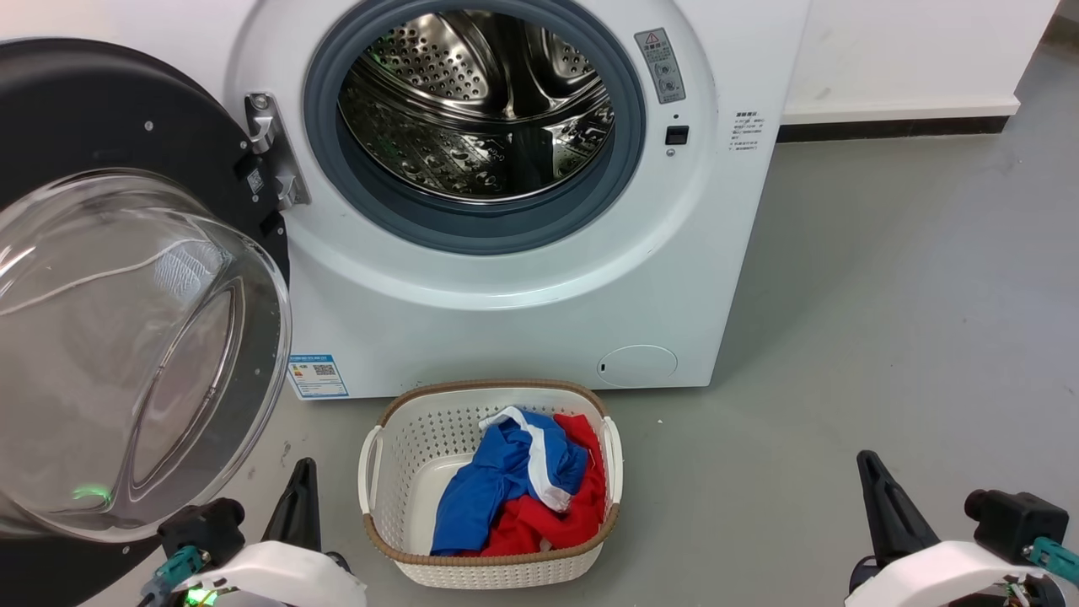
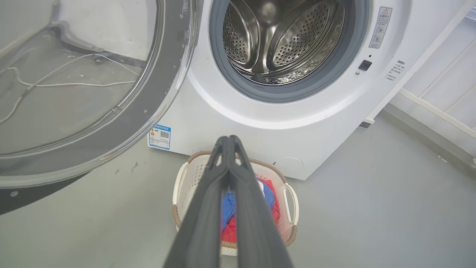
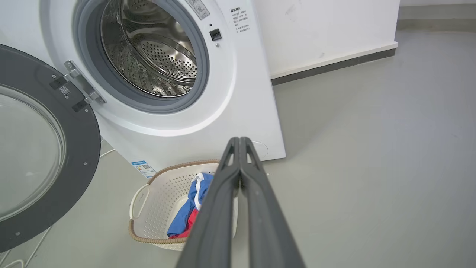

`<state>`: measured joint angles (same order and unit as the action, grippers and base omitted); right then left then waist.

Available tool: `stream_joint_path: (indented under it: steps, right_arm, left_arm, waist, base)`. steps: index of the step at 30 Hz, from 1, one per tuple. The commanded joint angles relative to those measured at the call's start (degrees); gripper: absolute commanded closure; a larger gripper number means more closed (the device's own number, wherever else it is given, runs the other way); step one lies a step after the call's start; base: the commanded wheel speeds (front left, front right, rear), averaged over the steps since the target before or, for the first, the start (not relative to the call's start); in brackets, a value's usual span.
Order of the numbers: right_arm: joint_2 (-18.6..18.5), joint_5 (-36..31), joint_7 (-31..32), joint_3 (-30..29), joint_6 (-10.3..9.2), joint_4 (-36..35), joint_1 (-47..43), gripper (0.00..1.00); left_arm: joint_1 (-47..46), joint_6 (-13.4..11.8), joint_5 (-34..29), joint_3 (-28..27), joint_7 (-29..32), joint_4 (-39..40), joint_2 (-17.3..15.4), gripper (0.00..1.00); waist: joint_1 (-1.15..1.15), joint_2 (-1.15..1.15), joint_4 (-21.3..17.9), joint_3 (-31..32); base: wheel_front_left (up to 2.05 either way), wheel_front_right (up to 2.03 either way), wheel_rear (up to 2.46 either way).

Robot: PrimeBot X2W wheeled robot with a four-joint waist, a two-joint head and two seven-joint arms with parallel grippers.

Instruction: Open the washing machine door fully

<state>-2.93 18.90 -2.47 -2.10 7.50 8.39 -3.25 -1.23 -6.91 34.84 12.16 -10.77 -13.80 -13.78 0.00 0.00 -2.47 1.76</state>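
The washing machine (image 1: 523, 295) (image 2: 297, 130) (image 3: 208, 123) stands ahead, its steel drum (image 1: 480, 101) exposed inside the grey rubber ring. The washing machine door (image 1: 126, 278) (image 2: 74, 93) (image 3: 41, 149) is swung wide to the left on its metal hinge (image 1: 270, 147), glass bowl bulging toward me. My left gripper (image 1: 302, 480) (image 2: 227, 139) is shut and holds nothing, low beside the door's lower edge without touching it. At the lower right my right gripper (image 1: 872, 472) (image 3: 240, 140) is shut and holds nothing, away from the machine.
A white laundry basket (image 1: 396, 438) (image 2: 180, 182) (image 3: 148, 197) with blue, red and white clothes sits on the grey floor just before the machine. A small round white flap (image 1: 636, 365) is on the machine's lower front. Open floor stretches to the right, with a wall behind.
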Motion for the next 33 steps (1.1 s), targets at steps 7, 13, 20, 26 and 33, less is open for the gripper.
stream_joint_path:
  steps: [7, 13, 20, 26, 33]
  right_arm:
    - [0.02, 9.92, 1.03, -0.63, 0.00, -0.04, 2.90, 1.00]
    - [0.02, 15.58, 1.74, -0.96, 0.00, 0.44, 3.49, 1.00]
    - [0.03, 21.78, 2.48, -1.34, 0.00, 0.98, 4.25, 1.00]
    - [0.03, 26.70, 3.12, -1.65, 0.00, 1.42, 4.75, 1.00]
    - [0.04, 32.14, 3.82, -1.97, 0.00, 1.86, 5.44, 1.00]
  left_arm:
    - [-2.23, 2.01, 7.70, -2.93, 2.17, 0.54, 1.14, 1.00]
    - [-2.54, 3.11, 12.15, -4.36, 3.53, 0.53, 2.03, 1.00]
    - [-2.85, 4.35, 16.99, -5.92, 5.01, 0.49, 2.94, 1.00]
    - [-3.11, 5.32, 20.85, -7.14, 6.18, 0.45, 3.74, 1.00]
    - [-3.43, 6.39, 25.09, -8.53, 7.49, 0.39, 4.54, 1.00]
  waist:
    - [0.00, 0.00, 0.19, -0.15]
    - [0.00, 0.00, 0.32, -0.25]
    - [0.00, 0.00, 0.48, -0.37]
    - [0.00, 0.00, 0.61, -0.48]
    - [0.00, 0.00, 0.76, -0.60]
  base:
    - [0.00, 0.00, 0.00]
    - [0.00, 0.00, 0.00]
    - [0.00, 0.00, 0.00]
    - [0.00, 0.00, 0.00]
    - [0.00, 0.00, 0.00]
